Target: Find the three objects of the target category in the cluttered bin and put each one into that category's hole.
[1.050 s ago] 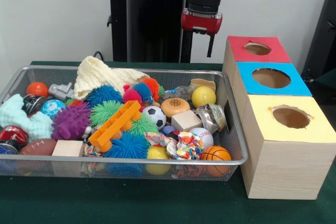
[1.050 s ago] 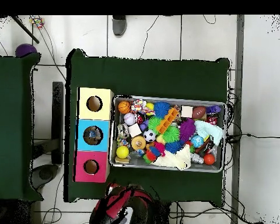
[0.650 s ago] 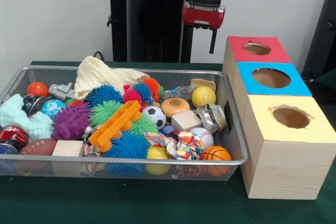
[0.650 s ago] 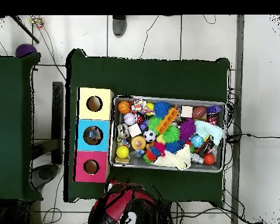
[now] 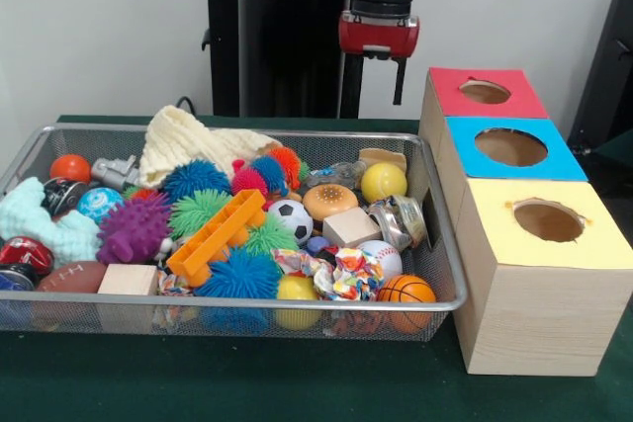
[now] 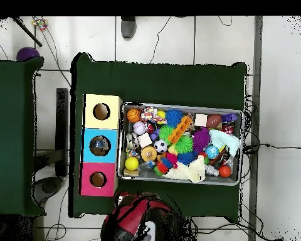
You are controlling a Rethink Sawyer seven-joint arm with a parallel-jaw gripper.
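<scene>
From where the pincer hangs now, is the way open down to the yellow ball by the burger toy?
Probably yes. The pincer hangs above the bin's far rim, and the yellow ball lies on top of the clutter with nothing over it. The burger toy and bin wall crowd its sides.

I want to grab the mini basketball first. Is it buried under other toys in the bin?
No. In the front view the basketball sits on top of the pile at the bin corner nearest the yellow-topped box, uncovered.
</scene>
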